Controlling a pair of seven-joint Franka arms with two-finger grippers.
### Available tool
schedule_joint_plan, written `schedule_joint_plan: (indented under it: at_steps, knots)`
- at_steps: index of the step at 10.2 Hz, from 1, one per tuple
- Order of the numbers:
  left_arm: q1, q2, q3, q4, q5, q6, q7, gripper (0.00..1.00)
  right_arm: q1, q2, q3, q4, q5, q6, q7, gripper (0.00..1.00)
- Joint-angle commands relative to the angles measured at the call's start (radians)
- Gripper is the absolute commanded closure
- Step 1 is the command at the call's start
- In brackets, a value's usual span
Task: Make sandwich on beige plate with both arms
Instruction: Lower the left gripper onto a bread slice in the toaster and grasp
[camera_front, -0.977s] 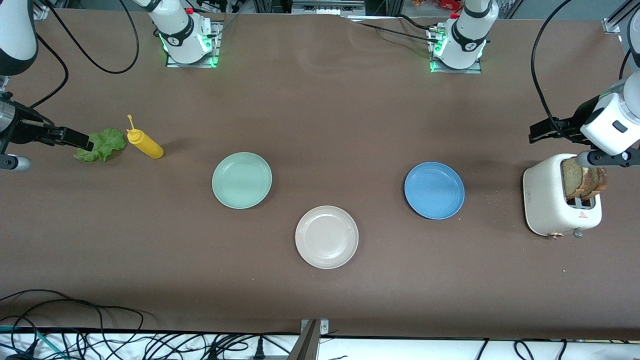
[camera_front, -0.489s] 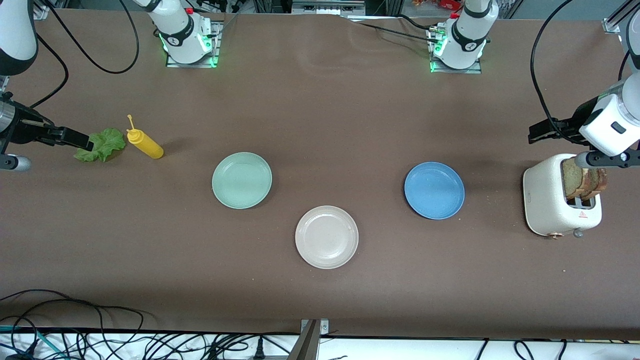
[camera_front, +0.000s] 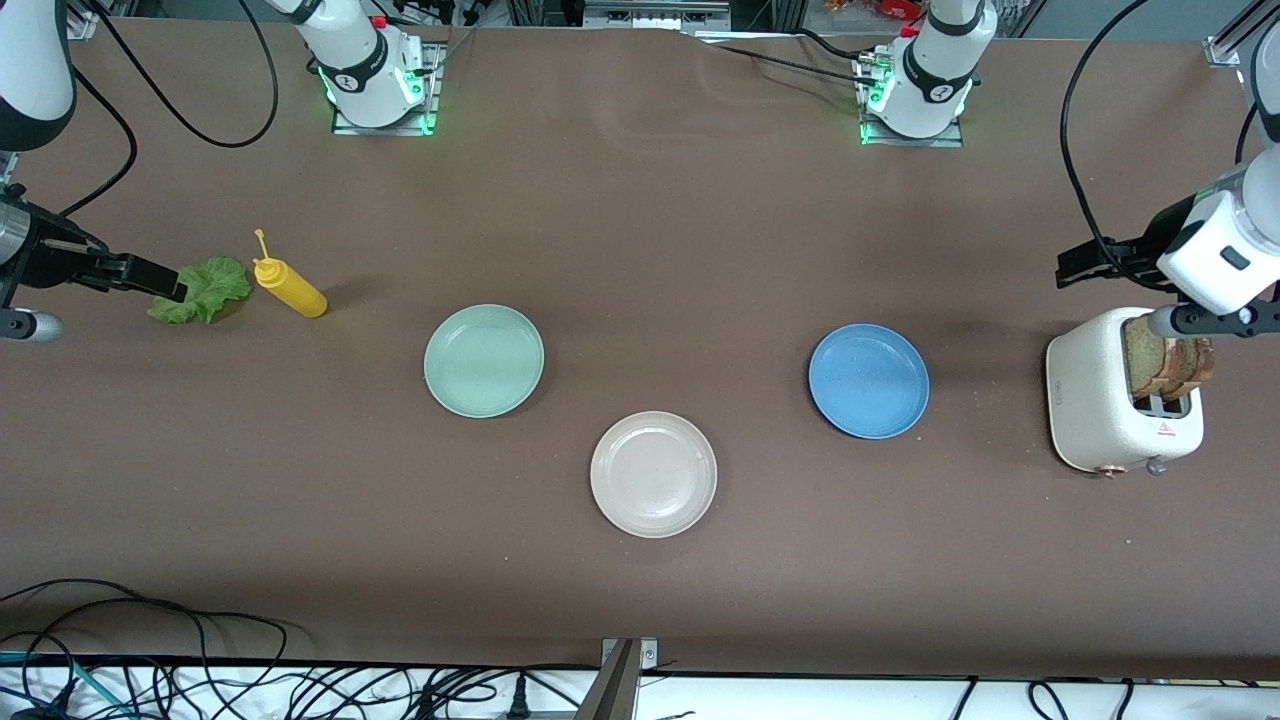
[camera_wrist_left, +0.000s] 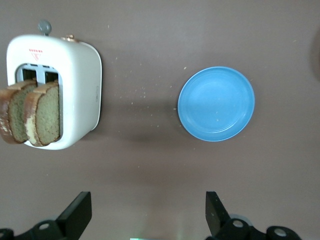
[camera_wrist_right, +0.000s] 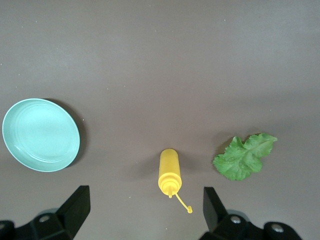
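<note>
**Both grippers wide apart, nothing held**

Left gripper (camera_wrist_left: 145, 215) hangs in the air with its fingers spread wide and empty, over the table at the left arm's end, just beside the toaster (camera_front: 1100, 400). Two slices of brown bread (camera_wrist_left: 35, 117) stand upright in the toaster's slots — crusts dark, tops poking well out. From this gripper, the blue plate (camera_front: 868, 380) lies toward the middle of the table, apart from the toaster.

Right gripper (camera_wrist_right: 145, 215) is likewise spread wide and holds nothing. It hangs at the right arm's end of the table, with one black finger (camera_front: 150, 277) showing over the edge of the lettuce leaf (camera_front: 203, 290) in the front view; whether it touches the leaf I cannot tell. Just beside the leaf, toward the table's middle, the yellow squeeze bottle (camera_front: 290, 288) lies on its side. Farther toward the middle from this gripper sits the pale green plate (camera_front: 484, 360).

Beige plate (camera_front: 653, 474) — bare, nothing on it — sits between the two grippers, well apart from both, nearer the front camera than the green and blue plates.
</note>
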Motion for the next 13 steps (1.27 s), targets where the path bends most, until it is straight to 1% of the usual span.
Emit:
schedule_joint_plan:
  at_steps: [1,2,3,4,5,6,7,9,11,12,13]
  knots:
    - [0.048,0.115,0.01,0.064,0.004,0.006,0.007,0.0,-0.004,0.003,-0.001,0.012,0.017,-0.002,-0.011,0.0]
    - [0.051,0.152,0.016,0.07,0.006,0.008,0.007,0.0,-0.005,0.003,0.0,0.012,0.017,-0.002,-0.011,0.0]
    - [0.054,0.163,0.022,0.07,0.044,0.008,0.012,0.0,-0.004,0.003,0.0,0.012,0.017,-0.002,-0.011,0.0]
    - [0.07,0.166,0.019,0.067,0.161,0.017,0.033,0.0,-0.004,0.003,0.0,0.012,0.017,-0.002,-0.011,0.0]
    - [0.065,0.174,0.018,0.058,0.223,0.069,0.111,0.0,-0.004,0.003,0.0,0.012,0.017,-0.002,-0.011,0.0]
    - [0.082,0.183,0.019,0.055,0.219,0.109,0.151,0.0,-0.004,0.003,-0.001,0.012,0.017,-0.002,-0.011,0.0]
    - [0.134,0.186,0.015,0.048,0.216,0.139,0.182,0.0,-0.004,0.003,-0.001,0.012,0.017,-0.003,-0.011,0.0]
    - [0.175,0.189,0.015,0.021,0.176,0.202,0.292,0.0,-0.004,0.003,0.0,0.012,0.017,-0.002,-0.011,0.0]
    - [0.188,0.185,0.015,0.002,0.167,0.219,0.303,0.0,-0.005,0.003,0.0,0.012,0.017,-0.002,-0.011,0.0]
    - [0.189,0.179,0.015,-0.02,0.166,0.233,0.303,0.0,-0.004,0.003,0.0,0.012,0.017,-0.002,-0.011,0.0]
    - [0.189,0.159,0.015,-0.066,0.155,0.274,0.302,0.0,-0.005,0.003,0.0,0.012,0.017,-0.002,-0.013,0.0]
